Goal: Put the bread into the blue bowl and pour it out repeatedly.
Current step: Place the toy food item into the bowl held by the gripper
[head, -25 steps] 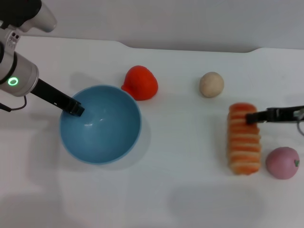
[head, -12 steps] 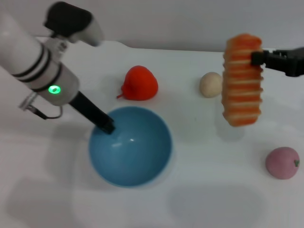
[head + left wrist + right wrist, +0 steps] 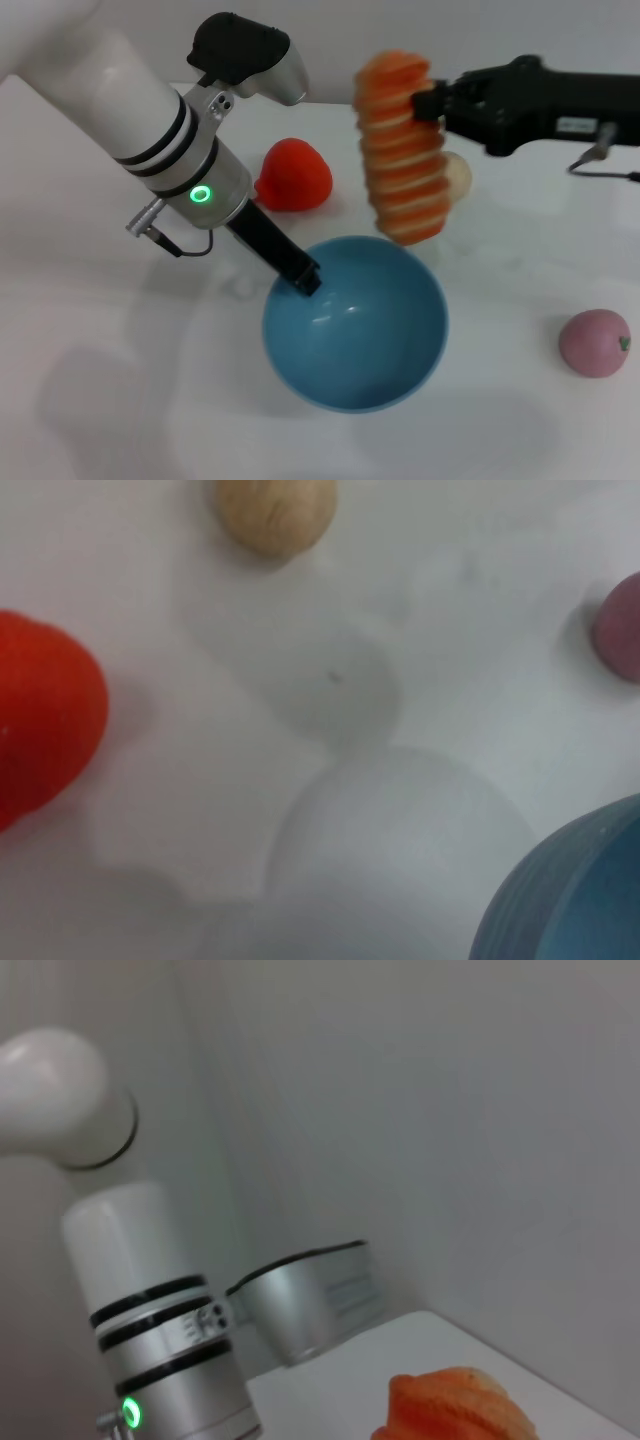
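Note:
The blue bowl (image 3: 356, 330) sits on the white table, empty, a little right of the middle. My left gripper (image 3: 304, 279) is shut on its far-left rim. Part of the bowl's outer wall (image 3: 575, 890) shows in the left wrist view. My right gripper (image 3: 432, 101) is shut on the top end of the bread (image 3: 400, 150). The orange-and-cream loaf hangs almost upright in the air, its lower end just above the bowl's far rim. The bread's top (image 3: 460, 1407) also shows in the right wrist view.
A red toy (image 3: 296, 175) lies behind the bowl to the left. A beige ball (image 3: 459, 176) is partly hidden behind the bread. A pink round toy (image 3: 595, 343) lies at the right. The left arm's white body (image 3: 140, 120) reaches over the table's left side.
The left gripper dragged the bowl rightward toward the middle. The right gripper lifted the bread off the table and carried it left to above the bowl's far rim.

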You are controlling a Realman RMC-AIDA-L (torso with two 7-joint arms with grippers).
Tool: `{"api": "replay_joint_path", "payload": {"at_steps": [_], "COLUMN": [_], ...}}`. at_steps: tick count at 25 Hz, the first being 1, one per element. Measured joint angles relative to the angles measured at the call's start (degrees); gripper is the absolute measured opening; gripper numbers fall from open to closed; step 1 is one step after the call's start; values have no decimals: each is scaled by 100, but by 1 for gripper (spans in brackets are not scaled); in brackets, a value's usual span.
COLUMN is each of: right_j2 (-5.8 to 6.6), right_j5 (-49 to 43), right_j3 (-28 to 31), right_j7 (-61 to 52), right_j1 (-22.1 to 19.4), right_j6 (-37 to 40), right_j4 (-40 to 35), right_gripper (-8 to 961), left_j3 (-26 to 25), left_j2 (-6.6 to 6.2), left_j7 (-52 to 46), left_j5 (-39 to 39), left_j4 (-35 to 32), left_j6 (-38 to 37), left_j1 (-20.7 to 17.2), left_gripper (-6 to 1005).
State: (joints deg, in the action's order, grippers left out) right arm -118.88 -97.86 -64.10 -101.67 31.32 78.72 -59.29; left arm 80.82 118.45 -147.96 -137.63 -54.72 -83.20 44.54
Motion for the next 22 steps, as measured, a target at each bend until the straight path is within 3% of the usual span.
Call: {"api": "replay_joint_path", "payload": {"at_steps": [5, 22], "right_j2": [-2, 0], "right_j5": [120, 112], "right_j3": [-715, -1450], "right_j7": [182, 43], "right_j1": [24, -417], "right_j6": [-412, -288], "right_j4": [246, 247], "right_gripper": [107, 90], "left_j3": [15, -21], "left_j2": [-1, -25], "left_j7": [-141, -216], "left_j5": [153, 193], "left_j4": [20, 24], "left_j6": [143, 252], "left_j1": [15, 2], "left_gripper": [12, 11]}}
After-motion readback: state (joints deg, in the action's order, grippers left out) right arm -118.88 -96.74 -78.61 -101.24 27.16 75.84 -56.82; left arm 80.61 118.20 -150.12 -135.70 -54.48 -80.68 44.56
